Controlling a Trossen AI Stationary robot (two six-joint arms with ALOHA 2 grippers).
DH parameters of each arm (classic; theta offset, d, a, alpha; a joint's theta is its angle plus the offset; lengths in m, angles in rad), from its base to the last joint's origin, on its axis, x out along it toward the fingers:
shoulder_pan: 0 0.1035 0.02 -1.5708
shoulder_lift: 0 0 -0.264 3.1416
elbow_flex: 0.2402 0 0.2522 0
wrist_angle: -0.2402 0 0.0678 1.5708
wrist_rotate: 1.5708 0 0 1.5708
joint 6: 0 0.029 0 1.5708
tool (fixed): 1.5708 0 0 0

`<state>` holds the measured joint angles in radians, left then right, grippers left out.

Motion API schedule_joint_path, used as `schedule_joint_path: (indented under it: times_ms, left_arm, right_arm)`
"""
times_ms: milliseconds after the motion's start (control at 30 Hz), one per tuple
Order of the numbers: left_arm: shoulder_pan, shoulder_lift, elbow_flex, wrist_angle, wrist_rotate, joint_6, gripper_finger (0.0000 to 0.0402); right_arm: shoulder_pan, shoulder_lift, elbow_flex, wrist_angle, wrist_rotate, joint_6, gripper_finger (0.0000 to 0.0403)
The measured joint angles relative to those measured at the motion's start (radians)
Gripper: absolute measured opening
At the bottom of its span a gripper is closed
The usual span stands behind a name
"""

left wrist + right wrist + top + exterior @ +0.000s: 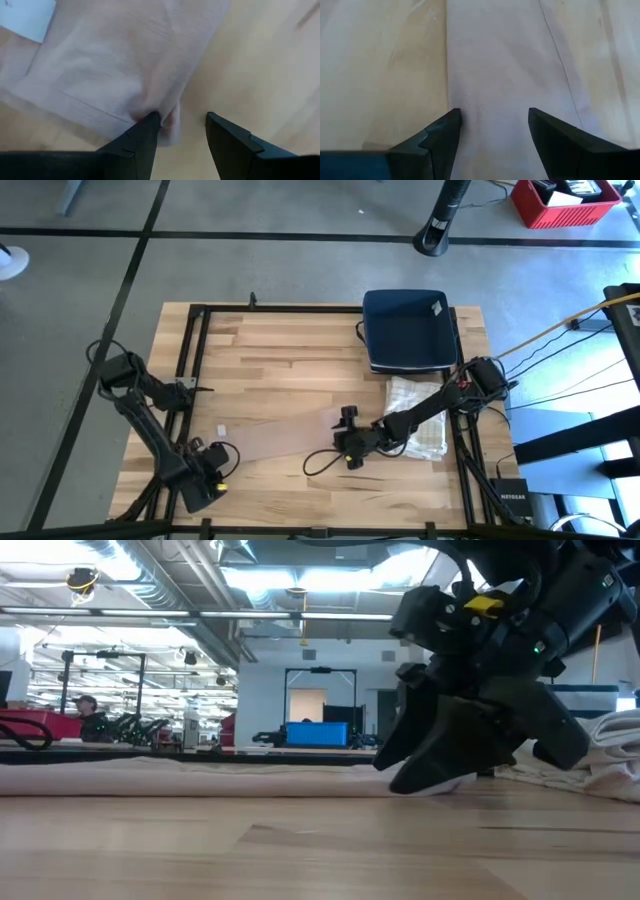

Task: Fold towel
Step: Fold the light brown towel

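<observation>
A pale tan towel [285,438] lies spread flat on the wooden table as a long strip. It also shows in the low view [200,778]. My left gripper [222,462] is open at the towel's left near corner [170,131]. In its wrist view [182,117] the towel [115,65] runs away from the fingers. My right gripper [343,448] is open and low over the towel's right end. Its fingers [495,112] stand over the cloth [505,65], one by the cloth's long edge [447,95]. The low view shows it close to the table [425,780]. My left gripper has one fingertip [150,120] on the towel just inside its corner, where the cloth puckers. The other finger [220,125] stands over bare wood beyond the edge. The fingers slant down from above, and the towel lies flat. My right gripper may touch the towel; I cannot tell.
A stack of folded pale towels [415,415] sits at the table's right side. A dark blue bin [405,330] stands behind it at the far edge. A small white label [221,427] lies by the towel's left end. Bare wood lies in the table's middle and near side.
</observation>
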<state>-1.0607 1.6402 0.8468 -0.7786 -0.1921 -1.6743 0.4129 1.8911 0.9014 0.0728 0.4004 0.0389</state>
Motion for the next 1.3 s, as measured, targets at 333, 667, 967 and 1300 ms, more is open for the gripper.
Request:
schedule_joint_path:
  times_ms: [333, 667, 967, 1300]
  left_arm:
    - [-0.003, 0.022, 0.000, -0.318, 0.132, -0.047, 0.0159]
    - [-0.015, -0.016, 0.109, -0.340, -0.061, -0.048, 0.0159]
    - [-0.048, 0.027, 0.071, -0.272, -0.229, -0.239, 0.0159]
    - [-0.040, 0.110, 0.023, -0.274, -0.214, -0.264, 0.0159]
  right_arm:
    - [-0.001, 0.000, 0.001, -0.071, -0.050, 0.098, 0.0236]
    - [-0.001, -0.075, -0.007, -0.098, -0.056, 0.163, 0.0236]
    - [-0.016, -0.069, -0.005, 0.077, 0.055, 0.140, 0.0237]
    - [-0.066, 0.050, -0.002, 0.120, 0.039, 0.154, 0.0236]
